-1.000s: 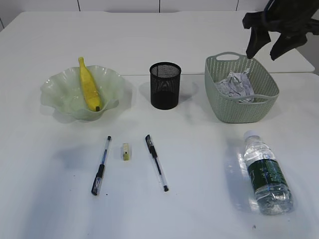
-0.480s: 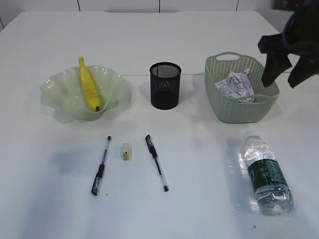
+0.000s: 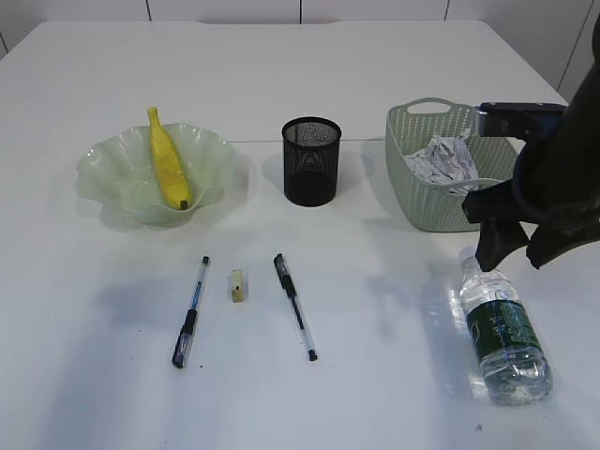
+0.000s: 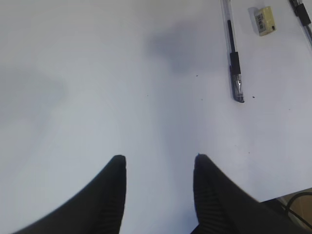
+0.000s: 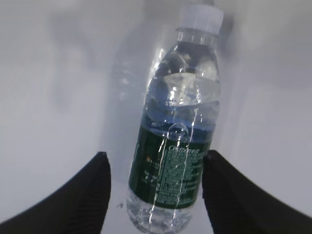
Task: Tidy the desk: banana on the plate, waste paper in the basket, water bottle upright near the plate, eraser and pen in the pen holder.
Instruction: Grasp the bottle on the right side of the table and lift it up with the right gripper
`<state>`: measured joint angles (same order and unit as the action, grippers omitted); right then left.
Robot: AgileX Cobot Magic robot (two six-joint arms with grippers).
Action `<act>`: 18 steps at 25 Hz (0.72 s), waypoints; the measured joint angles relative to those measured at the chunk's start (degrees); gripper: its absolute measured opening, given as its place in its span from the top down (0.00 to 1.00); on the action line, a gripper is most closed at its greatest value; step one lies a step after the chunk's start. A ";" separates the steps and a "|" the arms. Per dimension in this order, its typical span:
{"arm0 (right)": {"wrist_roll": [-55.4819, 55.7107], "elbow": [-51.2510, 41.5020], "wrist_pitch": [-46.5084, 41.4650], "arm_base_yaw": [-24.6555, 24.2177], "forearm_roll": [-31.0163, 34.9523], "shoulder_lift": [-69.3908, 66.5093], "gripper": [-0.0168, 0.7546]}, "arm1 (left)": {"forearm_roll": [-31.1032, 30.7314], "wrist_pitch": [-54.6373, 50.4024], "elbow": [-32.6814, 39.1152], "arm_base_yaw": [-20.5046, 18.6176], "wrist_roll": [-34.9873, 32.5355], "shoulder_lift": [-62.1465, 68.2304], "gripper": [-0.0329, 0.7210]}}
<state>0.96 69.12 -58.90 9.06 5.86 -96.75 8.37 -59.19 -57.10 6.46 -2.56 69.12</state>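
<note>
The banana (image 3: 167, 167) lies on the pale green plate (image 3: 105, 164). Crumpled waste paper (image 3: 448, 159) sits in the green basket (image 3: 441, 208). The water bottle (image 3: 500, 327) lies on its side at the right front; in the right wrist view (image 5: 175, 146) it lies between my open fingers. My right gripper (image 3: 514, 255) hovers open just above its cap end. Two pens (image 3: 190, 311) (image 3: 294, 306) and a yellow eraser (image 3: 238, 285) lie in front of the black mesh pen holder (image 3: 310, 160). My left gripper (image 4: 158, 163) is open over bare table; a pen (image 4: 233, 53) and the eraser (image 4: 265, 20) show beyond it.
The white table's front edge shows at the lower right of the left wrist view (image 4: 287, 192). The basket stands just behind the bottle's cap.
My right arm has come down and forward from above the basket to just over the lying bottle. Nothing on the table has moved.
</note>
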 joint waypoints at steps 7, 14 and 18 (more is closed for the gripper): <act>3.18 -0.37 4.37 0.00 -3.11 -2.50 0.25 | 0.00 0.24 0.00 0.00 0.00 0.00 0.54; 5.24 -0.12 5.15 0.00 -3.45 -7.46 0.22 | 0.00 0.68 0.00 0.00 0.00 0.00 0.54; 6.68 1.19 5.71 0.00 -3.54 -9.45 0.22 | 0.00 0.79 0.00 0.00 0.00 0.00 0.54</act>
<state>7.64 70.32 -53.20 9.06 2.32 -106.20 8.37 -58.40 -57.10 6.46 -2.56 69.12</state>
